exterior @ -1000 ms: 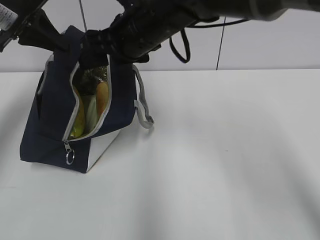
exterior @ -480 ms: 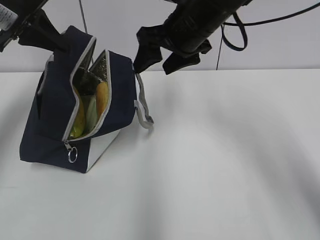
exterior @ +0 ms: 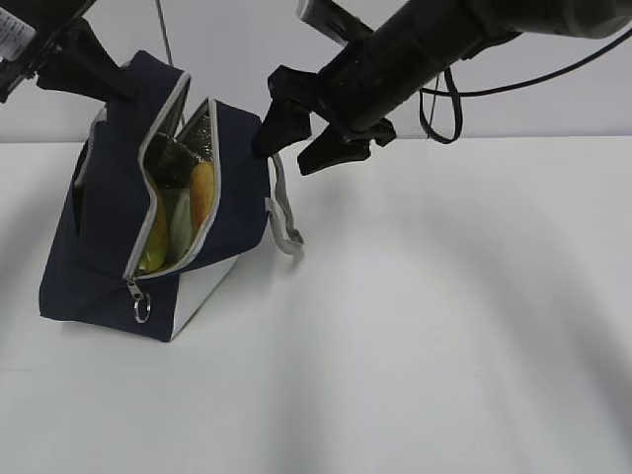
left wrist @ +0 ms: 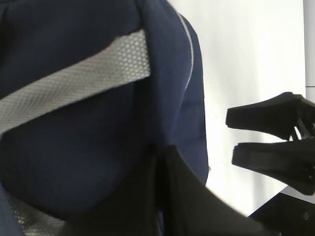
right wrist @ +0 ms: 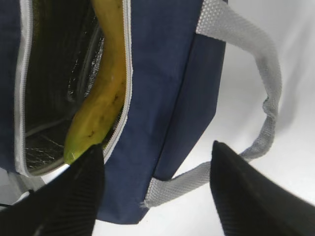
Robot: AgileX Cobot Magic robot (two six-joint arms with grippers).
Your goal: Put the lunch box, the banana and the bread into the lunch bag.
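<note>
The navy lunch bag (exterior: 109, 227) with a white lower panel stands tilted at the left, its zipper wide open. Inside show the yellow banana (exterior: 156, 249), the golden-brown bread (exterior: 202, 193) and between them a pale green strip (exterior: 181, 225) that looks like the lunch box. My left gripper (exterior: 97, 74) is shut on the bag's top fabric (left wrist: 98, 162) and holds it up. My right gripper (exterior: 293, 138) is open and empty, in the air just right of the bag's top. In the right wrist view it (right wrist: 157, 191) hangs over the bag's side and grey handle (right wrist: 266, 103), with the banana (right wrist: 103, 98) in the opening.
The white table (exterior: 444, 316) runs to the right and front of the bag. The zipper's ring pull (exterior: 141, 311) hangs at the low front end of the opening. A pale wall stands behind. The right gripper's fingers (left wrist: 268, 118) show in the left wrist view.
My right gripper has come out of the bag's opening, moved right and now hangs open beside the bag's top. The bag mouth stands about as wide as before. The left arm has not moved.
</note>
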